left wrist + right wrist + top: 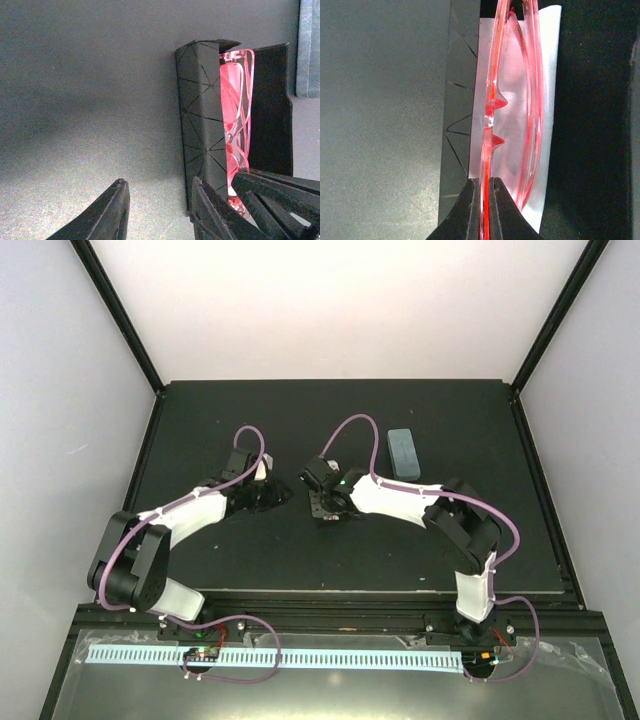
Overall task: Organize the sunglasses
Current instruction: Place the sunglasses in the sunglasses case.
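A red-framed pair of sunglasses [492, 107] stands on edge inside an open black case [200, 110], over a pale cloth [547, 90] that lines the case. My right gripper [483, 181] is shut on the red frame's thin rim, and its fingers [280, 200] show beside the sunglasses [237, 100] in the left wrist view. My left gripper [160, 207] is open just left of the case. Its right finger is clear of the case's outer wall, with only bare table between its fingers. From above, both grippers [262, 490] [325, 498] meet mid-table.
A pale blue oblong case [403, 453] lies on the dark table behind the right arm, and its edge [310, 45] shows in the left wrist view. The black mat [200, 410] ends at raised frame rails on all sides.
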{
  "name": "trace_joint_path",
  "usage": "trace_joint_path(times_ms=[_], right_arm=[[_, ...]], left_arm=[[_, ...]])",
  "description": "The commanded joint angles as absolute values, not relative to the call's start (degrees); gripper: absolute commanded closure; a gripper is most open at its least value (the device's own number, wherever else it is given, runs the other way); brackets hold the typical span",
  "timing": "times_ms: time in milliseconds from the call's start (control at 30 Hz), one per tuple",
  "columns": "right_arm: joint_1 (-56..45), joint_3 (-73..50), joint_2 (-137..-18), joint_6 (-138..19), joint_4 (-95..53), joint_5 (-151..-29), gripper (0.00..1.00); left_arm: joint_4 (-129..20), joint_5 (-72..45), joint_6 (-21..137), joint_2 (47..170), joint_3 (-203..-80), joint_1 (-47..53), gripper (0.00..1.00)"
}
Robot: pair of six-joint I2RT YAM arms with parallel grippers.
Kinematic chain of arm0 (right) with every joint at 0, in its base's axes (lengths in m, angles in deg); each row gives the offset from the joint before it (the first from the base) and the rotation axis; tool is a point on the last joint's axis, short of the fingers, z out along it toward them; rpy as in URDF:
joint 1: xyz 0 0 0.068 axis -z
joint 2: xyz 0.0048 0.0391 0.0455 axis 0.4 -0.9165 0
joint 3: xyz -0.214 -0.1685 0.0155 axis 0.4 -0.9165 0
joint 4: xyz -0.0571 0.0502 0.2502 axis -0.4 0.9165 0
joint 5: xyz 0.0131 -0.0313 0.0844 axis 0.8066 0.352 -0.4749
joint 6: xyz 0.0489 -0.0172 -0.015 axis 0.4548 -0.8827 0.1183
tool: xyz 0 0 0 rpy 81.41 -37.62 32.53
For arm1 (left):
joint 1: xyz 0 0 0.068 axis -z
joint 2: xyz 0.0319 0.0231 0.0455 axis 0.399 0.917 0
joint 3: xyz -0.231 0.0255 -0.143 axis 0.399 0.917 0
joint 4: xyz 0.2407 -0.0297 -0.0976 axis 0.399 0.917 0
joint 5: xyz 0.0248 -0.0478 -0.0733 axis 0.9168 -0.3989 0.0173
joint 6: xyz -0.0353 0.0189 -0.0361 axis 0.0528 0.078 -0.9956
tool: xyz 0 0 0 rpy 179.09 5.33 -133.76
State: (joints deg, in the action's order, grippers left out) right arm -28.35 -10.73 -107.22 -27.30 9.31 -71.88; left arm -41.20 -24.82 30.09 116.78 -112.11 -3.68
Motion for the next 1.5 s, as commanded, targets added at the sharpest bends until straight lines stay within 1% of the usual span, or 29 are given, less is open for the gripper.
trace_joint_path(times_ms=[0, 333, 667, 700, 733, 833, 900, 967, 1033, 1100, 1167, 1333, 1467], right_arm=[[-27.7, -13.1, -103.3, -26.1, 7.7, -71.4, 0.99], [-24.0, -19.3, -99.2, -28.1, -2.0, -83.7, 0.99], [-22.2, -20.9, -101.4, -28.7, -4.2, -93.2, 0.99], [-22.1, -21.2, -101.2, -28.8, -4.1, -93.2, 0.98], [-22.0, -21.3, -100.9, -28.9, -3.9, -92.8, 0.95], [-21.8, -21.2, -99.4, -29.5, -2.7, -89.3, 0.82], [-21.8, -20.6, -98.7, -29.9, -1.4, -86.6, 0.76], [-21.7, -19.7, -98.3, -30.2, 0.3, -83.8, 0.72], [-21.8, -19.3, -97.9, -30.6, 0.8, -82.4, 0.71], [-21.7, -18.8, -98.5, -31.3, 1.4, -82.0, 0.72], [-21.7, -17.5, -99.9, -32.0, 2.6, -81.5, 0.75], [-21.8, -14.9, -102.5, -33.4, 3.4, -80.6, 0.88], [-21.7, -14.3, -104.3, -33.9, 3.6, -82.1, 0.90]], left_arm=[[-39.7, -23.9, 30.7, 115.1, -112.4, -4.1, 0.66], [-41.4, -27.6, 30.6, 116.7, -112.3, -4.0, 0.66], [-41.8, -28.7, 30.7, 117.9, -112.5, -4.0, 0.66], [-41.7, -28.7, 30.8, 118.0, -112.5, -4.0, 0.66], [-41.7, -28.9, 30.8, 118.0, -112.6, -4.0, 0.66], [-41.8, -29.2, 30.9, 118.4, -112.6, -4.0, 0.66], [-42.0, -29.5, 30.9, 118.8, -112.8, -3.9, 0.66], [-42.1, -29.8, 30.9, 119.3, -112.9, -3.9, 0.66], [-42.2, -30.1, 31.1, 119.9, -113.2, -3.9, 0.66], [-42.3, -30.6, 31.1, 120.4, -113.4, -3.8, 0.66], [-42.7, -31.2, 31.1, 121.0, -113.6, -3.7, 0.66], [-43.8, -33.5, 31.1, 123.1, -114.2, -3.0, 0.66], [-45.8, -35.9, 30.8, 124.6, -114.1, -2.4, 0.63]])
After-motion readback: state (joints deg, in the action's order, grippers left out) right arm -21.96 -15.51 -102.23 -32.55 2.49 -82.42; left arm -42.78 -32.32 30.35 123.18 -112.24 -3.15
